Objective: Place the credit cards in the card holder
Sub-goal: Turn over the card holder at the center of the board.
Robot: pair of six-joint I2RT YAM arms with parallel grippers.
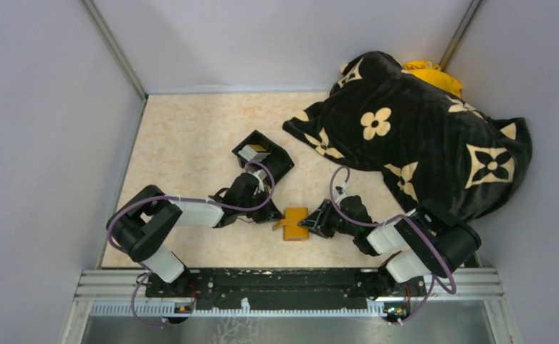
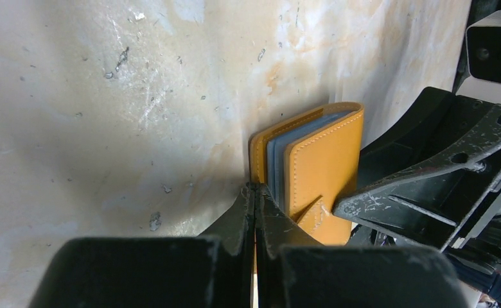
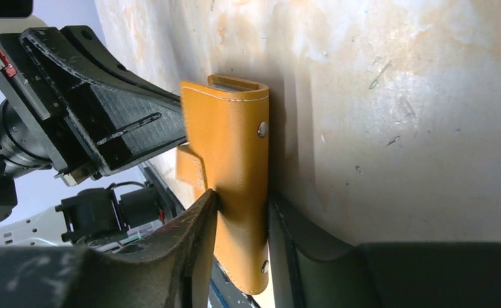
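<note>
Near the front edge of the table (image 1: 183,143), the holder (image 1: 293,222) sits nearly closed, clamped across its covers by the 2 fingers (image 3: 190,250) of the right gripper (image 3: 243,204). The left gripper (image 2: 255,190) has its jaws pressed together, tips at the holder's open edge. Pale cards (image 1: 252,152) lie in a black box (image 1: 282,163) behind.

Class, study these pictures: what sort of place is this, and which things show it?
Probably a robotics lab test cell: a left arm and right arm mounted on a metal rail, and plain grey walls on metal posts enclosing the table.
</note>
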